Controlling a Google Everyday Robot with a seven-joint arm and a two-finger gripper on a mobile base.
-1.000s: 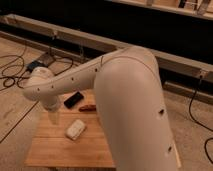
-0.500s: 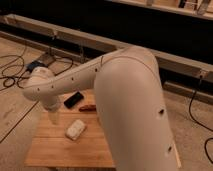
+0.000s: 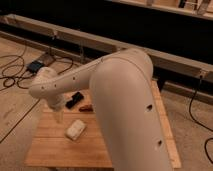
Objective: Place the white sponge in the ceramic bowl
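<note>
Plainly, the white sponge (image 3: 76, 130) lies on the wooden table (image 3: 50, 152), left of its middle. The gripper (image 3: 59, 114) hangs over the table's left side; whether spread or pressed together, I cannot tell.

The white sponge (image 3: 75, 130), a chunky off-white block with rounded corners, lies flat and askew on the wooden table (image 3: 50, 152) — just right of the gripper (image 3: 59, 116), which hangs over the table's left part.

the bulky white arm (image 3: 120, 100) bent across the table (image 3: 55, 147); its gripper (image 3: 59, 115) hung pointing down above the table's left side.
</note>
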